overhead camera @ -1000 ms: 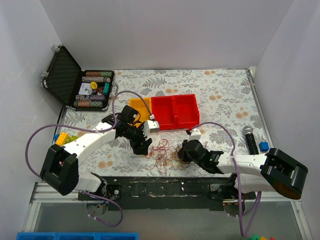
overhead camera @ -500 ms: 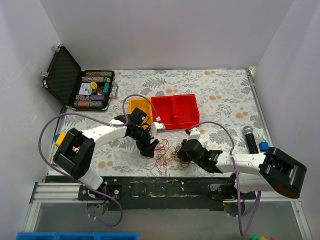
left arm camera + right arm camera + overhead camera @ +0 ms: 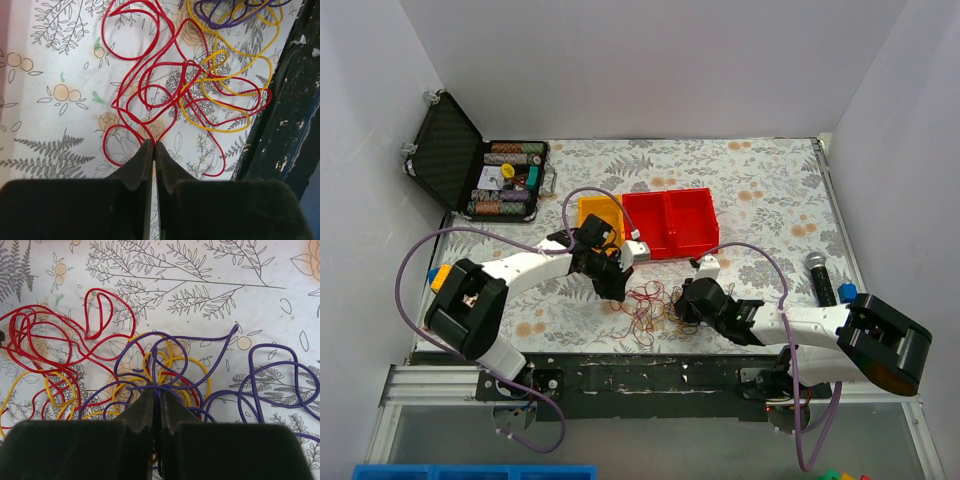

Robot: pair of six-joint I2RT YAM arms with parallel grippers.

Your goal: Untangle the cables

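Note:
The cables (image 3: 645,305) lie as a small tangle of thin red, yellow and purple loops on the floral cloth near the table's front edge. My left gripper (image 3: 617,293) is at the tangle's left side. In the left wrist view its jaws (image 3: 153,144) are shut, pinching a red cable (image 3: 186,64) at the tips, with yellow loops (image 3: 220,129) beyond. My right gripper (image 3: 682,305) is at the tangle's right side. In the right wrist view its jaws (image 3: 160,390) are shut on a purple cable (image 3: 172,338) that runs down between the fingers.
A red two-compartment bin (image 3: 670,222) and a yellow bin (image 3: 597,212) stand just behind the tangle. An open black case (image 3: 480,165) is at the back left, and a microphone (image 3: 822,278) and blue block (image 3: 847,292) at the right. The dark front rail (image 3: 290,125) borders the cables.
My left gripper swung right to the tangle's left side and went from open to shut on a red loop. The right gripper stayed shut in place.

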